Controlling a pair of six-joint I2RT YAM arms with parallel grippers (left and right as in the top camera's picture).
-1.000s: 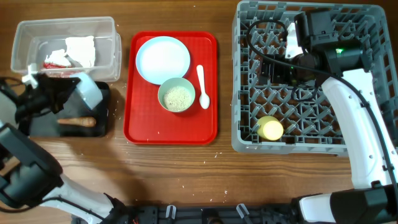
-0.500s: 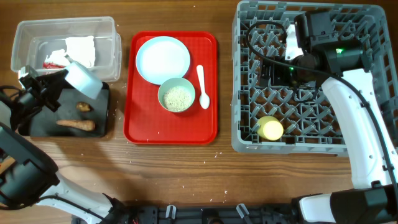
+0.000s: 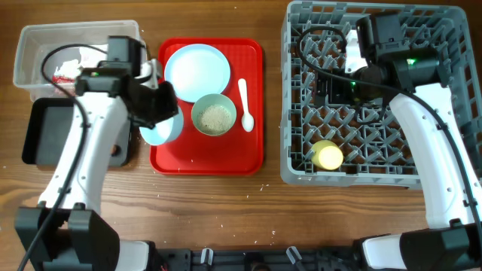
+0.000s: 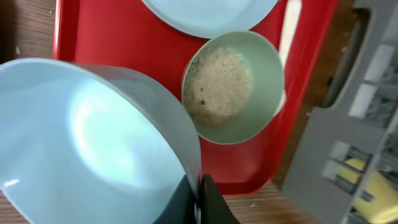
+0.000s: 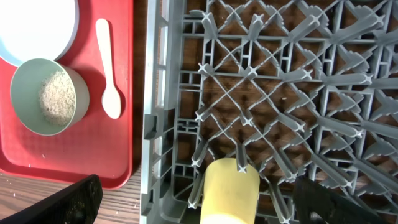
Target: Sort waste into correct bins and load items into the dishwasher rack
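My left gripper [image 3: 161, 117] is shut on the rim of the light blue bowl [image 3: 160, 129], holding it over the red tray's left edge. In the left wrist view its fingers [image 4: 208, 202] pinch the bowl's wall [image 4: 93, 137], and the bowl looks empty. The pale green bowl [image 3: 214, 116] with rice, the pale plate [image 3: 197, 70] and the white spoon [image 3: 245, 104] lie on the red tray [image 3: 207, 162]. The yellow cup [image 3: 327, 155] lies in the grey rack [image 3: 422, 162]. My right gripper [image 5: 202, 202] is open above the middle of the rack.
The clear tub [image 3: 30, 45] at the far left holds the white napkin [image 3: 94, 54] and the red wrapper [image 3: 66, 73]. The black tray [image 3: 45, 132] lies in front of it, partly under my left arm. Rice grains are scattered on the wood near the front.
My left arm has swung right with the blue bowl, from over the black tray to the red tray's left edge. The right arm has not moved.
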